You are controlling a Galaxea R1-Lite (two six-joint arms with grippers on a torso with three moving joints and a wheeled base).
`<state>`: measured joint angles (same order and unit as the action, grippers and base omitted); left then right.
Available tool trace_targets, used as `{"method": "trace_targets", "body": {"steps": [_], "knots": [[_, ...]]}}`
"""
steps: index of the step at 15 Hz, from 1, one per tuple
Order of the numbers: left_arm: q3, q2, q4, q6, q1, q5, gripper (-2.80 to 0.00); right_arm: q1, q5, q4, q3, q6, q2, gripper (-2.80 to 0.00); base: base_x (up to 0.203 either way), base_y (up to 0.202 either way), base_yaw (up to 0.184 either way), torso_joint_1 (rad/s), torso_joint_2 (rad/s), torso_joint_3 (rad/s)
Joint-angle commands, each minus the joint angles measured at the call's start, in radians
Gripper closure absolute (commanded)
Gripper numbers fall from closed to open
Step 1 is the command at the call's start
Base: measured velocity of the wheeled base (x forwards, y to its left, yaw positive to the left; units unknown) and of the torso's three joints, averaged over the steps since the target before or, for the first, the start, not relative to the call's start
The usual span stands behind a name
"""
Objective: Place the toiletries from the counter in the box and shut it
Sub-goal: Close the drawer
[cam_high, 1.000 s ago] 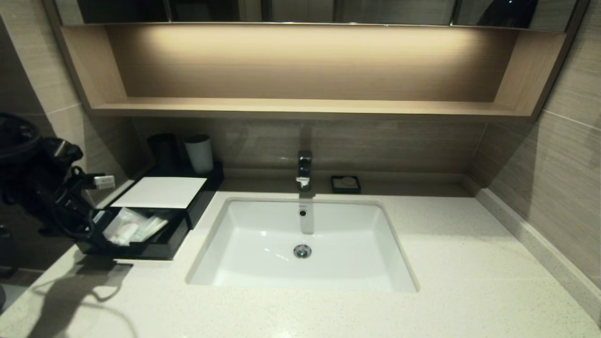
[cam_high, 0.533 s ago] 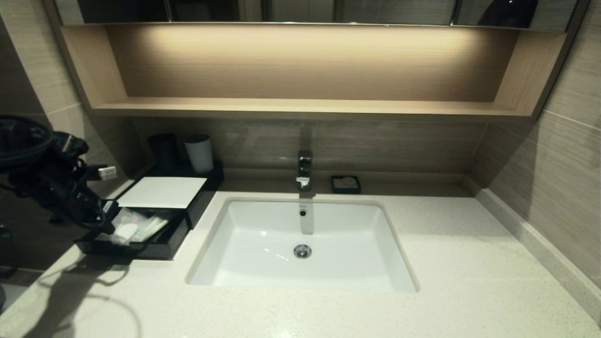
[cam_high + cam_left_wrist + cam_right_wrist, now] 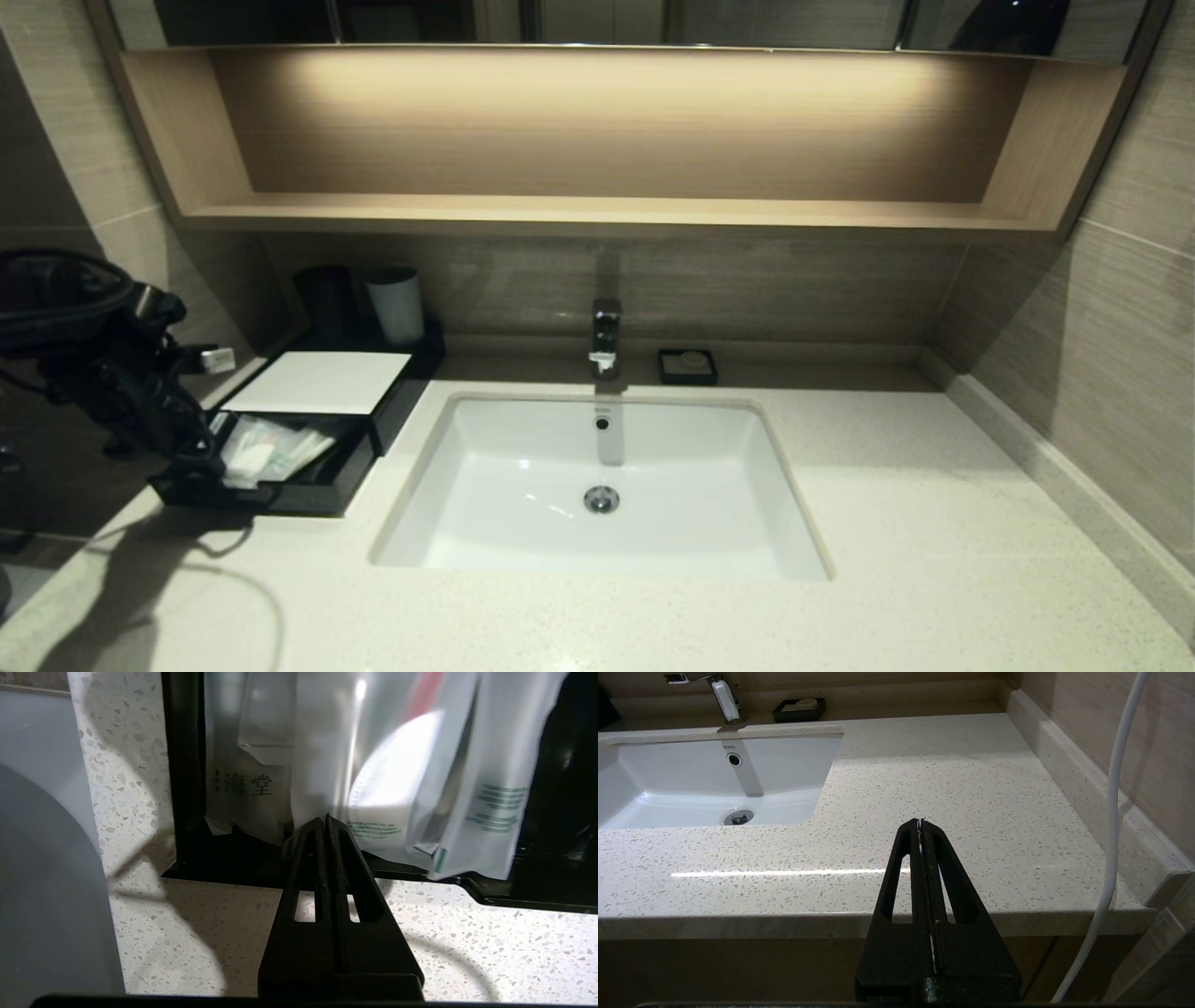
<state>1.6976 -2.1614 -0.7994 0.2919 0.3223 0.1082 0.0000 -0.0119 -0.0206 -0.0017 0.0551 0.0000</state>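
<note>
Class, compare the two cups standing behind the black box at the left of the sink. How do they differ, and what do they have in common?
The dark cup is black and nearly merges with the shadowed wall; the white cup is pale and stands out clearly. The dark cup stands farther from the sink, nearer the left wall; the white cup stands on its sink side. Both are upright, similar in shape and height, side by side.

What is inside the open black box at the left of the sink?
The black box holds several translucent plastic toiletry packets, some with green print. Its rear part lies under a white lid, hidden. The left gripper is closed at its edge.
</note>
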Motion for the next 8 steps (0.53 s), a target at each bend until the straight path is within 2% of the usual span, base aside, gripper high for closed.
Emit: {"method": "trace_targets", "body": {"steps": [1,4,8], "knots": [[0.011,-0.015,-0.008,0.002,0.009,-0.004,0.00,0.001,0.000,-0.001,0.000,0.000,0.000,0.00,0.000,0.000,0.000,0.000,0.00,0.000],[0.013,-0.027,-0.011,0.001,0.016,-0.053,0.00,0.000,0.000,-0.001,0.000,0.000,0.000,0.00,0.000,0.000,0.000,0.000,0.00,0.000],[0.009,0.006,-0.011,-0.005,0.018,-0.047,0.00,0.001,0.000,-0.001,0.000,0.000,0.001,0.00,0.000,0.000,0.000,0.000,0.00,0.000]]}}
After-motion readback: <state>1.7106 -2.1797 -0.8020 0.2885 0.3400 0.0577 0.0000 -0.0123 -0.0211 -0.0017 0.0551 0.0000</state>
